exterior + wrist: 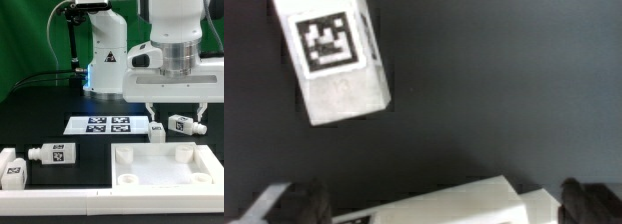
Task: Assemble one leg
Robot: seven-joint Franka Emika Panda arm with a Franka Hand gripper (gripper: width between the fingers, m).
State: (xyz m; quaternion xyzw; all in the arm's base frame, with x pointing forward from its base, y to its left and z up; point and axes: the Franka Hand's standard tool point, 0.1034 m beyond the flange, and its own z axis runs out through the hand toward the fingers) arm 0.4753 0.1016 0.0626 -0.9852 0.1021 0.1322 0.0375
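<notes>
Leg (183,124) lies on its side on the table (40,122), just beyond the panel (165,170). Above it the gripper (178,110) hangs wide open, holding nothing, probably not touching. Second leg (157,128) just beside; marker board (105,124) near.

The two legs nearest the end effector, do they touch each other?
Apart. The wrist view shows a wide strip of dark table between one leg and the other leg.
</notes>
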